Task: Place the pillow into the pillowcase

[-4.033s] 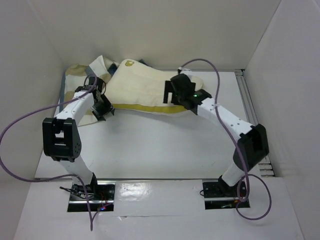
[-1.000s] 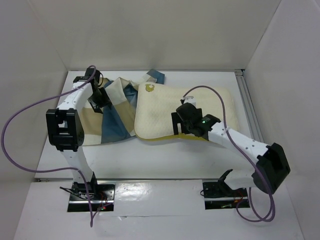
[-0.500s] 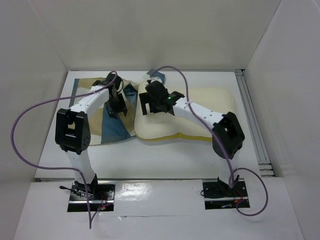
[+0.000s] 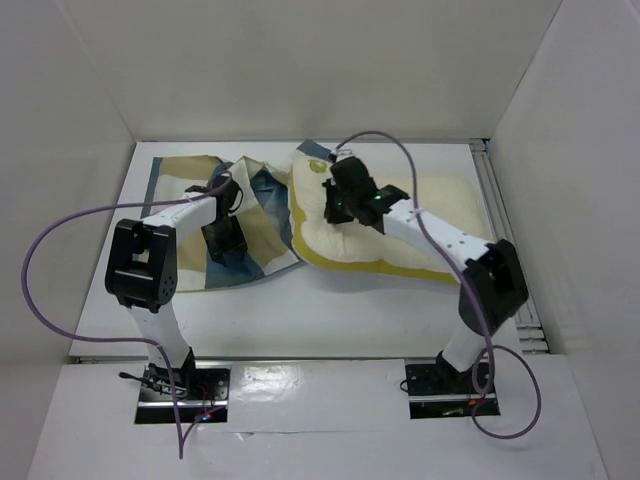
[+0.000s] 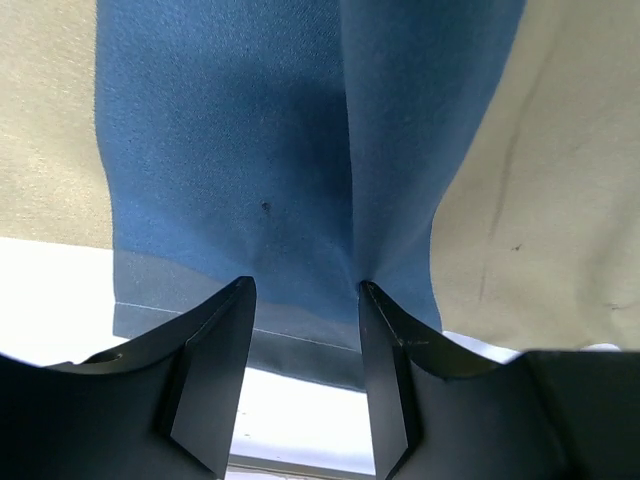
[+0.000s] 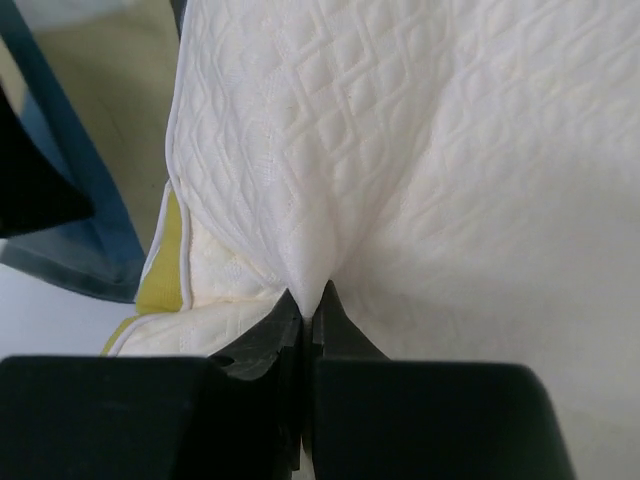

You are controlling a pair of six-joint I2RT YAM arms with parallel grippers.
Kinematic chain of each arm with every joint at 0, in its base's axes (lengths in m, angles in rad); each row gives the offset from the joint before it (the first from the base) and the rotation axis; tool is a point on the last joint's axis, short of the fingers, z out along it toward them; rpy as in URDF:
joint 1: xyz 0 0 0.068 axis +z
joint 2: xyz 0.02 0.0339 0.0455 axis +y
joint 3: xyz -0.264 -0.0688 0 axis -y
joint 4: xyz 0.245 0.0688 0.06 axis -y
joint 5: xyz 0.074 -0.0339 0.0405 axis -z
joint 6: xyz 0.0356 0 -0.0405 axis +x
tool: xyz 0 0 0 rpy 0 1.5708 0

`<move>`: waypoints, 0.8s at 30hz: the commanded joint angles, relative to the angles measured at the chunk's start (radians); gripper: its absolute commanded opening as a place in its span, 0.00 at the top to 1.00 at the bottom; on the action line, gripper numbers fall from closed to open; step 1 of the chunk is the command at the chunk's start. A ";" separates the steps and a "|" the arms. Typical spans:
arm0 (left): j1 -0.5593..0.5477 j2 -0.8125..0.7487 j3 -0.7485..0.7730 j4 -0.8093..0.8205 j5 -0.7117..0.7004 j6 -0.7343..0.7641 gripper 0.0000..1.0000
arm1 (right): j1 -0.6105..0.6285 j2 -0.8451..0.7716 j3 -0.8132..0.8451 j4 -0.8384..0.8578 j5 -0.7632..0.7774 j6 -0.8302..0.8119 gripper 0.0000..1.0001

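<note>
- The top view is bright and evenly lit; diffuse light bounces off the white walls (image 4: 300,60), and nothing is blown out.
- Shadows there are soft and grey: a thin one lies under the near edge of the pillow (image 4: 430,215), and fainter ones under the arms on the table (image 4: 330,310).
- The glossy near ledge (image 4: 310,400) carries pale reflections.
- The wall lines splay outward, a mild wide-angle effect.
- In the left wrist view the blue weave of the pillowcase (image 5: 300,150) is sharp; the left gripper (image 5: 305,290) is near-black with little detail, and the white strip below is overexposed.
- In the right wrist view the quilting is crisp; it is brighter at upper left and greyer at lower right, and the right gripper (image 6: 312,300) is a dark silhouette.
</note>
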 commanded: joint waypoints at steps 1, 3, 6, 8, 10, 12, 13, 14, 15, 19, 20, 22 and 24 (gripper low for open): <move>0.000 -0.018 -0.024 0.035 0.007 -0.004 0.42 | -0.069 -0.205 0.016 0.032 0.008 -0.031 1.00; 0.000 -0.040 -0.024 0.044 0.007 0.009 0.42 | -0.117 -0.291 0.002 0.012 -0.014 -0.042 1.00; -0.010 -0.067 0.025 0.032 0.029 0.040 0.43 | -0.180 -0.383 -0.014 -0.005 -0.042 -0.042 1.00; -0.058 -0.079 0.109 0.018 0.041 0.059 0.43 | -0.210 -0.432 -0.023 -0.014 -0.010 -0.029 1.00; -0.097 -0.079 0.201 0.007 0.064 0.050 0.43 | -0.229 -0.463 -0.032 -0.027 0.002 -0.015 1.00; -0.157 -0.044 0.258 0.007 0.136 0.049 0.42 | -0.255 -0.497 -0.041 -0.027 0.044 0.012 1.00; -0.175 -0.019 0.320 0.021 0.154 0.028 0.41 | -0.264 -0.506 -0.041 -0.027 0.044 0.012 1.00; -0.193 0.010 0.354 0.021 0.173 0.028 0.41 | -0.273 -0.516 -0.050 -0.027 0.044 0.012 1.00; -0.229 0.040 0.388 0.032 0.187 0.014 0.41 | -0.283 -0.525 -0.050 -0.027 0.044 0.012 1.00; -0.287 0.242 0.560 0.041 0.127 -0.021 0.38 | -0.310 -0.535 -0.050 -0.027 0.022 0.021 1.00; -0.302 0.273 0.620 0.041 0.112 -0.021 0.38 | -0.319 -0.546 -0.050 -0.027 0.022 0.021 1.00; -0.312 0.326 0.663 0.061 0.067 -0.030 0.37 | -0.320 -0.555 -0.050 -0.036 0.008 0.034 1.00; -0.312 0.382 0.707 0.061 0.053 -0.041 0.37 | -0.329 -0.566 -0.050 -0.036 -0.001 0.034 1.00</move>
